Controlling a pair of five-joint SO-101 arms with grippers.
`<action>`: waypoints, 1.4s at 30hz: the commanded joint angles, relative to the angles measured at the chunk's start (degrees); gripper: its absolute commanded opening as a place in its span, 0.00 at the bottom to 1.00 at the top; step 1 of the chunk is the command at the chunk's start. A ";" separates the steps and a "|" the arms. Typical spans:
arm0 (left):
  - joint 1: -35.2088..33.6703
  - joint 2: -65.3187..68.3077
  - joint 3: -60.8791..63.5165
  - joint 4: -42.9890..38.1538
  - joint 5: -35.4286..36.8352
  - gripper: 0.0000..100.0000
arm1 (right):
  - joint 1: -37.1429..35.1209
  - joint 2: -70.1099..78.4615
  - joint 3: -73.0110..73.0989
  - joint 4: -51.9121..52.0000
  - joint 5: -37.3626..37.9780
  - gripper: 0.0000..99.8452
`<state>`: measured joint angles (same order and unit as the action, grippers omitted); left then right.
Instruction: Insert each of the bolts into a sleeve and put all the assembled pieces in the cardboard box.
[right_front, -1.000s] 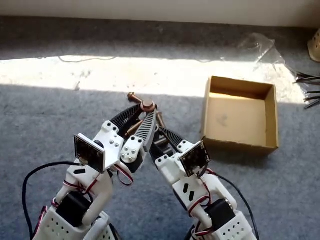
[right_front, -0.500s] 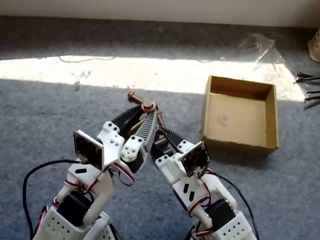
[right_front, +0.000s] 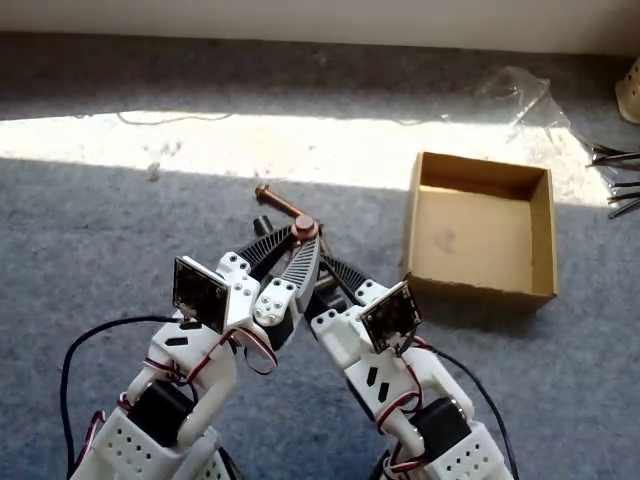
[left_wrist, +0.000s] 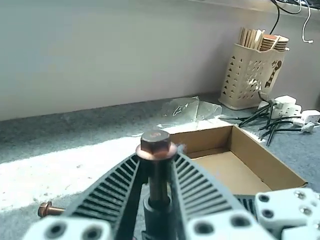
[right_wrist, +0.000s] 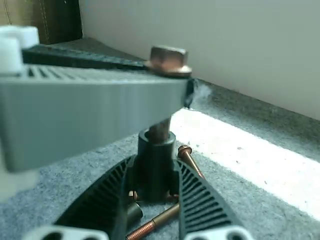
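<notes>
- Left wrist view has the left fingers (left_wrist: 112, 197) closed on the shank of a bolt (left_wrist: 156, 144), just under its flanged head; the bolt stands upright with its lower end at the mouth of a black sleeve (left_wrist: 159, 210), and how deep it sits I cannot tell
- Right fingers (right_wrist: 197, 202) are clamped on that sleeve from both sides, holding it upright well above the worktop (right_front: 120, 240), near the cardboard box (right_front: 478, 238) but apart from it
- Risk: the left fingers sit between the bolt head and the sleeve, so a push down would likely press them onto the sleeve rim before the bolt is home
- Risk: a slight tilt of the bolt against the bore could make it bind or skid off the rim, levering the sleeve askew in its grip
- Risk: letting go too soon, with only the tip entered, could let the bolt topple out onto the worktop
- Risk: the two sets of fingers cross very close together, so a small sideways correction could knock one against the other
- Bolts: at least three. One is held, a loose bolt (right_wrist: 190, 159) lies just behind the sleeve, and a second loose bolt (right_wrist: 152, 225) lies below it; the long bolt (right_front: 278, 202) ahead of the fingers in the high view may be one of these
- Sleeves: one held for certain; a dark stub (right_front: 262, 224) beside the long bolt looks like another, though I cannot be sure
- Boxes: one, with no assembled piece in it yet
</notes>
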<state>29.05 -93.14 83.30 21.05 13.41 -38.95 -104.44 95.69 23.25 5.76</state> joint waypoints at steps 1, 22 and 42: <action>0.13 -0.75 -0.22 -0.88 0.18 0.01 | -0.22 -0.75 6.55 -0.22 0.62 0.00; -4.70 -0.75 -0.75 5.10 0.18 0.09 | -0.22 -0.75 6.55 -0.31 0.70 0.00; -5.41 -0.75 -2.24 5.36 0.35 0.19 | -0.22 -0.75 6.55 -0.22 0.70 0.00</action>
<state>24.31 -93.14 83.47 25.98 13.23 -39.03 -104.35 95.69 23.34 5.85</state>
